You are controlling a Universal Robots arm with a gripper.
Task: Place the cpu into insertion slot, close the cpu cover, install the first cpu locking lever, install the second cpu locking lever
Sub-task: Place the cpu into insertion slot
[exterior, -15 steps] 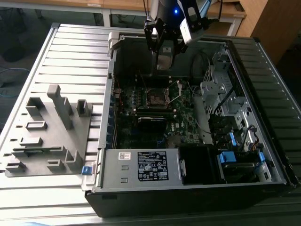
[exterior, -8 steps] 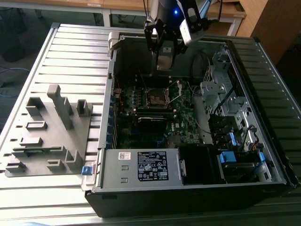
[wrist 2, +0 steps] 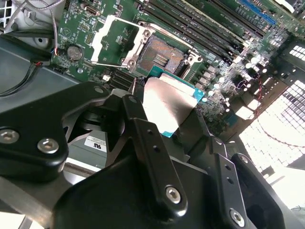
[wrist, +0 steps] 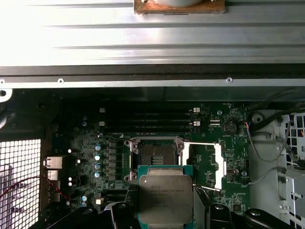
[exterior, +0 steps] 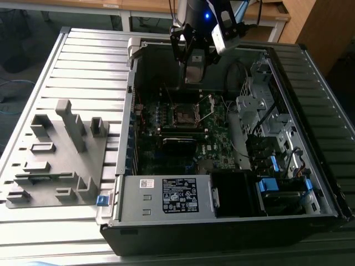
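One claw (wrist 2: 167, 109) clamped on cpu (wrist: 165, 199) | cpu hangs clear of empty insertion slot (wrist: 155, 154) | cpu cover (wrist: 218, 162) stands open

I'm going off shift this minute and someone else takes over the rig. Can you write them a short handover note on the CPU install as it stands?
End effector: shut on the cpu, holding it above the motherboard, close to the socket.
Insertion slot: empty and uncovered.
Cpu cover: flipped open, lying beside the slot.
Done: the cpu is in the grasp, over the board.
Left: cpu not yet seated, cover not yet closed, locking steps not done.
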